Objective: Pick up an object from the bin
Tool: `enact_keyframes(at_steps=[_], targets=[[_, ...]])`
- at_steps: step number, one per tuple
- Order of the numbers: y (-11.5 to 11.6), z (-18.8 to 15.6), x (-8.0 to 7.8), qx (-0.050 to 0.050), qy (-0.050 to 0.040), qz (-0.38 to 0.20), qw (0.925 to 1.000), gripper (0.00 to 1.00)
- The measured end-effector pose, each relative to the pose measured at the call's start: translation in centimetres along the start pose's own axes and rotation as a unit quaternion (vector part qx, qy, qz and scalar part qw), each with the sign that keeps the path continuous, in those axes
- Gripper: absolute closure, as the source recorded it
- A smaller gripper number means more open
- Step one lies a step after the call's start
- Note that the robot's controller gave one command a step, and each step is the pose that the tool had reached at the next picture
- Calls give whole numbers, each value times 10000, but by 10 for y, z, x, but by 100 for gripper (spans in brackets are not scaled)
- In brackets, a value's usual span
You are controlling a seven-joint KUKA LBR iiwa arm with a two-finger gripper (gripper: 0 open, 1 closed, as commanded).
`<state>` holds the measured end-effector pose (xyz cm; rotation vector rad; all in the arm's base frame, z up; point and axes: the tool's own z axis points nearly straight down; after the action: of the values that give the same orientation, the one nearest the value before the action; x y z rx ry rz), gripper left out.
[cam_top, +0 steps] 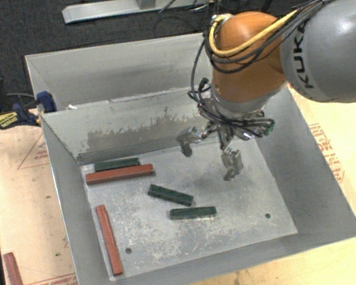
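My gripper [230, 165] hangs below the orange-covered wrist over the bin's right middle, above bare floor. Nothing shows in it. The nearest loose thing is a short dark green bar [170, 195] lying tilted to its lower left. A second dark green bar [192, 213] lies almost level just below that one. Both are apart from the gripper.
At the back left a long red-brown bar [119, 174] lies level with another dark green bar [116, 163] right behind it. A second red-brown bar [108, 240] lies along the left wall. The arm and its cables cover the bin's back right corner.
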<state>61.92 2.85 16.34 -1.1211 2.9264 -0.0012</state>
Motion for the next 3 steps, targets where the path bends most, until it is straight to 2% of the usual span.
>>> enact_keyframes(at_steps=[1,2,3], targets=[[93,95,2,-53,41,-382,9992,0],[87,89,1,-12,11,-349,9994,100],[67,-59,-4,16,-21,-267,9996,100]])
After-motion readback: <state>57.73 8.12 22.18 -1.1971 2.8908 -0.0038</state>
